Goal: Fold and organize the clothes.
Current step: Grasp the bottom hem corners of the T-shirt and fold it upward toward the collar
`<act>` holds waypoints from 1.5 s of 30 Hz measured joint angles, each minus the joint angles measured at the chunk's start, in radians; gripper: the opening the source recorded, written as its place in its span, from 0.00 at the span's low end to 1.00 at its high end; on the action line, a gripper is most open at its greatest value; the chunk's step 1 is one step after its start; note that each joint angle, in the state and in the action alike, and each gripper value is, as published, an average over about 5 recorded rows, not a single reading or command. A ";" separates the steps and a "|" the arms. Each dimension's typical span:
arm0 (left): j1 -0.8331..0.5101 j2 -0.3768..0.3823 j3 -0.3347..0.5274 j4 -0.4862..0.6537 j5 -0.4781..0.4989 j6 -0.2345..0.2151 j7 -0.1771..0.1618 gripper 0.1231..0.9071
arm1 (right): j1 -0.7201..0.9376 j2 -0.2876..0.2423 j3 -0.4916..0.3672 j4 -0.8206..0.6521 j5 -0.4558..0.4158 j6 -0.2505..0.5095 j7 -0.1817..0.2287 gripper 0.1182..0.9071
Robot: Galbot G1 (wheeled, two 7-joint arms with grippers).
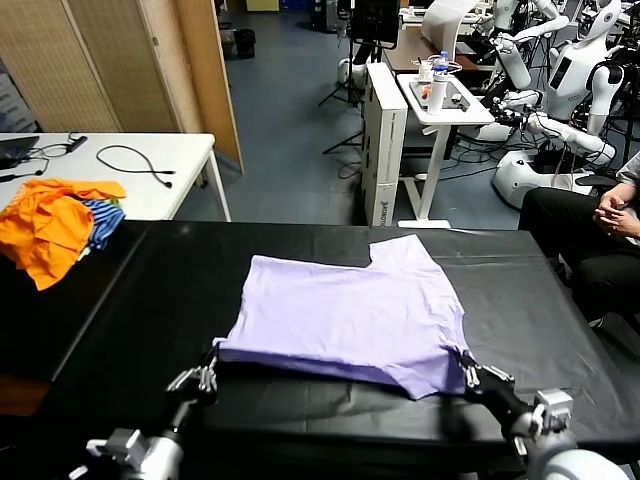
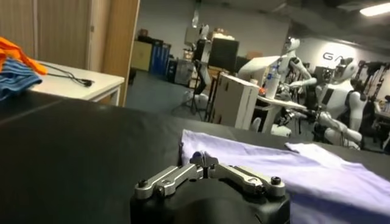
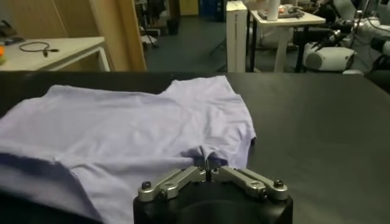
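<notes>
Left gripper (image 1: 207, 377) sat at the near-left corner of the T-shirt (image 1: 350, 315), fingers pinched together on the hem there; in the left wrist view the same gripper (image 2: 204, 159) showed its tips closed on the shirt's (image 2: 286, 167) edge. Right gripper (image 1: 468, 372) was at the near-right corner, fingers likewise clamped onto the fabric; the right wrist view had that gripper (image 3: 207, 165) biting a small puckered fold of the shirt (image 3: 122, 128). Shirt was pale lavender, plain face up, near edge held up off the black table (image 1: 130, 300) by both grippers, the rest lying on it, spreading away from both grippers. Long axis ran roughly left-right between the two grippers, slightly skewed; a sleeve pointed toward the far right. Far-left of the left gripper: orange garment (image 1: 50, 225) over a blue-striped cloth (image 1: 103, 218). Beyond, a white desk (image 1: 150, 185) with a black cable (image 1: 135, 160). Only lettering, "GA" on the wall (image 2: 329, 56) farther off, rest unreadable.
</notes>
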 joint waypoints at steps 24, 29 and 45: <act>-0.162 0.057 0.095 0.135 0.035 0.033 -0.012 0.10 | 0.022 0.000 0.009 -0.018 -0.041 -0.019 -0.008 0.53; -0.140 0.041 0.074 0.111 0.053 0.045 -0.007 0.47 | -0.047 0.003 0.051 0.029 -0.076 -0.044 -0.022 0.89; 0.026 -0.017 0.021 0.025 0.116 0.044 0.021 1.00 | -0.239 0.022 0.146 0.102 -0.110 -0.009 -0.049 0.97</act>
